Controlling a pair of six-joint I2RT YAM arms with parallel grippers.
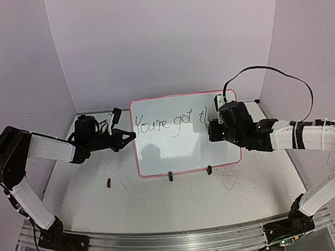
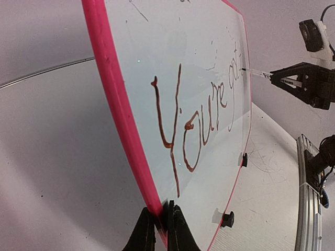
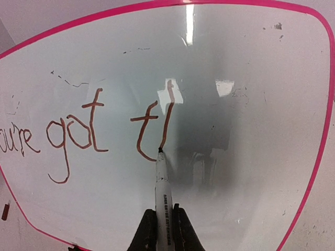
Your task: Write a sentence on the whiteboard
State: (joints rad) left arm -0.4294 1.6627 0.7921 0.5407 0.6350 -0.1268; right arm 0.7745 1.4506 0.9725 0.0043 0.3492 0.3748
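Left gripper (image 1: 131, 137) is clamped shut on the pink left edge of the whiteboard (image 1: 181, 150), bracing it. The board stands near-upright on two clip feet (image 1: 171, 175) mid-way back on the table (image 1: 104, 207), facing the arms. It looks light, stiff and glossy, so it would likely tip or skid under pen pressure; the frame edge is the right hold. The sentence (image 1: 168, 124) reads "You're got t" plus one stroke. Right gripper (image 1: 214, 132) pinches the marker (image 3: 160, 188), tip touching the board.
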